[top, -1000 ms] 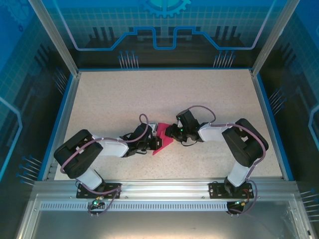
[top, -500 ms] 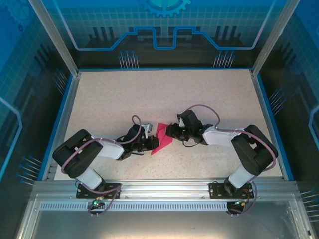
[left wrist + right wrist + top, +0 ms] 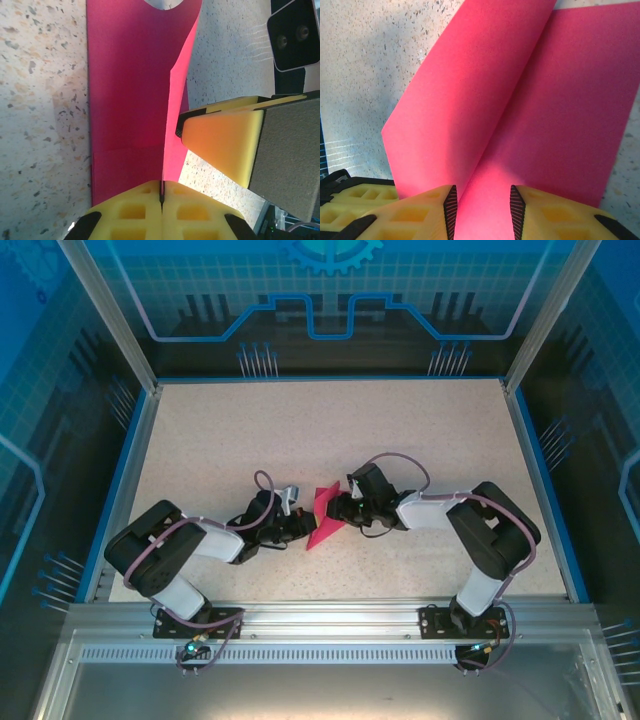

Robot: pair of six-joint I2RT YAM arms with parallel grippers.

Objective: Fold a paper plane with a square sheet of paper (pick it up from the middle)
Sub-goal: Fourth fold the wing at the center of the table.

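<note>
Paper plane (image 3: pixel 325 518) mid-fold: left pincer (image 3: pixel 161 192) clamped on its edge, right pincer (image 3: pixel 481 202) apart astride it, so crease slowly imo.

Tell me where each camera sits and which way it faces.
Top external: above, behind the robot, looking down at the table; left arm and right arm show.
Left wrist: low, looking along the pink paper; left fingers shut on it.
Right wrist: looking down the raised fold; right fingers straddle it.
Shared: the paper, in all three.
</note>
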